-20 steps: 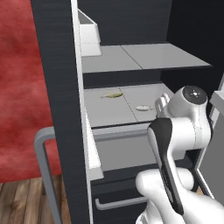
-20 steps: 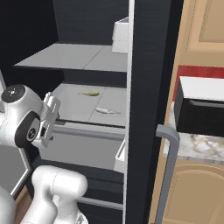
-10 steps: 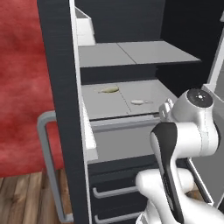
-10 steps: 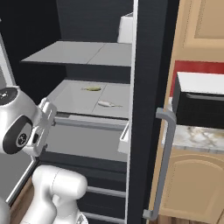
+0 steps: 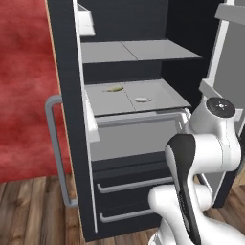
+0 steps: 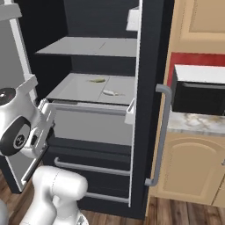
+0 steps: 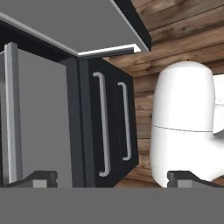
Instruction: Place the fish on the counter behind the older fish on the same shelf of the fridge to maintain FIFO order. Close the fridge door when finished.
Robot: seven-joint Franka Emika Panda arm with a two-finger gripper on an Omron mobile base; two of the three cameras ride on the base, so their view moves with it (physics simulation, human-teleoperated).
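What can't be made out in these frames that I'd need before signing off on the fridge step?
- Fish and older fish on the shelf: too small in both base views to tell whether either touches the shelf seam or wall.
- Fridge right door: cut off by the left base view's right edge.
- Hand: largely hidden behind the wrist in the right base view.
- Counter: mostly hidden by a black appliance.

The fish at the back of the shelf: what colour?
Olive-yellow fish, clearest in the left base view.

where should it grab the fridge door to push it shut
Take the fridge door by its free outer edge, coming from the open side with the pincer open. The door stands swung wide, and the edge farthest from the hinge likely turns it most easily.
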